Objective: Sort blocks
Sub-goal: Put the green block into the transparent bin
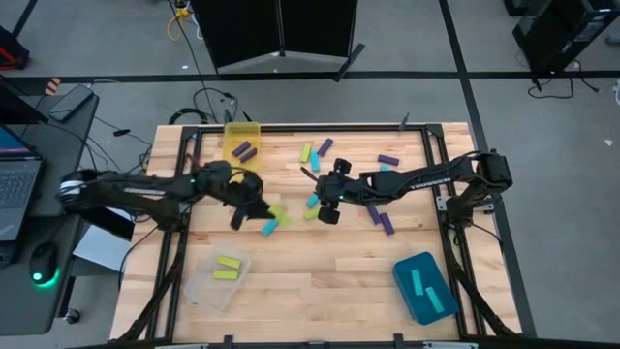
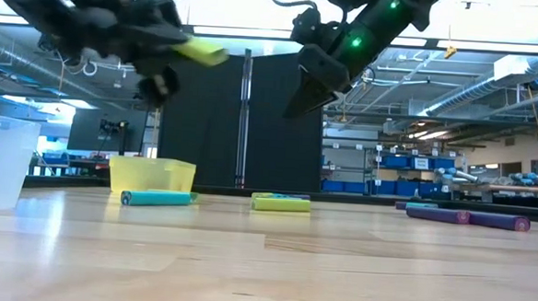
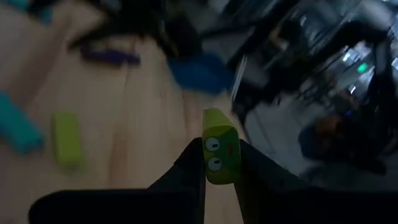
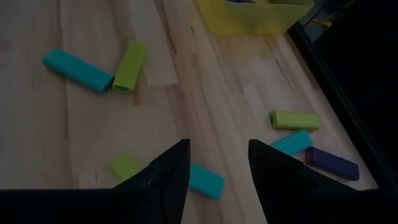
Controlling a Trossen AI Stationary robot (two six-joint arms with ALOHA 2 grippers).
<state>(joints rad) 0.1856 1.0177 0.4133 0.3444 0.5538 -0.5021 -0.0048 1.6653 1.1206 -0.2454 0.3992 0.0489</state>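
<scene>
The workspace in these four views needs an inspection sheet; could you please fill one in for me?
Surface: wooden table, bare between the blocks.
Job's things: loose blocks mid-table; two purple in the yellow bin, two yellow-green in the clear bin, two cyan in the teal bin.
Clutter: nothing seen on the table.
Pincers: left pincer is raised and shut on a yellow-green block; right pincer is open and empty above loose blocks.
Cables: a bundle lies on the floor at the far edge.
Surroundings: laptop and mouse on a side desk; shelving shows behind in the low view.
</scene>
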